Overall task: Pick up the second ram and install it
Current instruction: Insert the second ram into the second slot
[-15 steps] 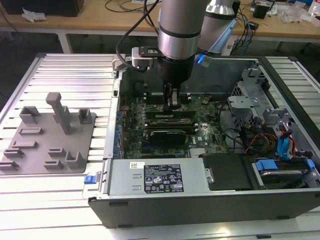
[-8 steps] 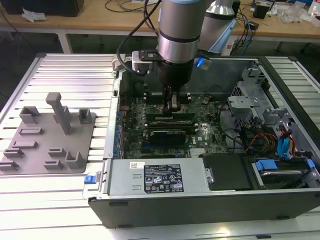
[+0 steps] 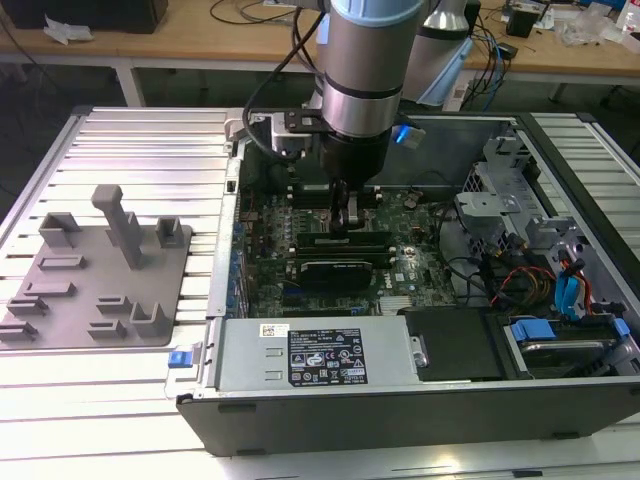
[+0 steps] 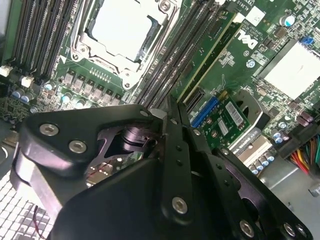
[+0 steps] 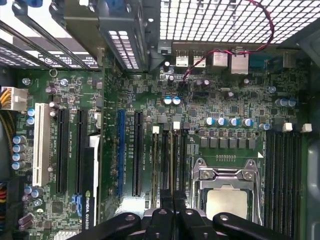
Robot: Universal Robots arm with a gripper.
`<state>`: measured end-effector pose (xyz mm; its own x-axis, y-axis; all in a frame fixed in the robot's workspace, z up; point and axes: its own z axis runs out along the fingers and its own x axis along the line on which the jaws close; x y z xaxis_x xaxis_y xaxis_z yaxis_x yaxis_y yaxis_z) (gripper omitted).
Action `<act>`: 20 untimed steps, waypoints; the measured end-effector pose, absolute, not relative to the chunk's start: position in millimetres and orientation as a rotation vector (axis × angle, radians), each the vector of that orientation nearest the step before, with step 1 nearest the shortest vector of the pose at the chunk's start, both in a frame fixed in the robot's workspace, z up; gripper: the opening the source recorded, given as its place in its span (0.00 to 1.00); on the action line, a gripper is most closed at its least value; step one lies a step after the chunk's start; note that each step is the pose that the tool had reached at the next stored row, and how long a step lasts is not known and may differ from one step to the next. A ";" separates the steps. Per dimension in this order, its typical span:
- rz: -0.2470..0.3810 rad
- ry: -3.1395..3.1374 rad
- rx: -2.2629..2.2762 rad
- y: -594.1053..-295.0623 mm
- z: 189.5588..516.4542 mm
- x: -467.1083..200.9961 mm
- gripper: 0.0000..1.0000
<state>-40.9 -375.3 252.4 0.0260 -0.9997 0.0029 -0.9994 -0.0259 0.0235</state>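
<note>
- The arm [image 3: 365, 60] hangs straight down into the open computer case [image 3: 400, 420], its wrist upright over the middle of the motherboard [image 5: 235, 107].
- The gripper [image 3: 347, 222] sits low over the long black memory slots [image 5: 167, 155], beside the processor socket [image 4: 127, 30].
- In both wrist views the black fingers [image 4: 172, 135] are pressed together with no gap between them.
- The second ram [image 4: 209, 59], a green stick, stands on edge in a memory slot. The middle of its top edge is just beside the fingertips, and contact cannot be told.
- A black-and-white printed label [image 3: 327, 357] and a small barcode sticker [image 3: 274, 330] sit on the power supply [image 3: 250, 365] along the case's near edge.
- The case lies on a slatted metal table [image 3: 150, 150]. A grey holder tray [image 3: 60, 300] rests near the table's edge on the exterior view's left.
- Wooden benches [image 3: 200, 45] strewn with cables stand behind the table.
</note>
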 end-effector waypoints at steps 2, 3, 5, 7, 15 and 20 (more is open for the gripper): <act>-0.022 -2.187 2.229 -375.2 248.8 -40.9 0.09; -0.023 -2.191 2.225 -375.0 247.8 -40.9 0.09; -0.023 -2.199 2.218 -374.0 245.7 -40.8 0.09; -0.023 -2.205 2.211 -373.9 245.4 -40.9 0.09; -0.029 -2.208 2.213 -373.7 242.2 -40.3 0.09; -0.032 -2.210 2.215 -373.4 239.4 -39.9 0.09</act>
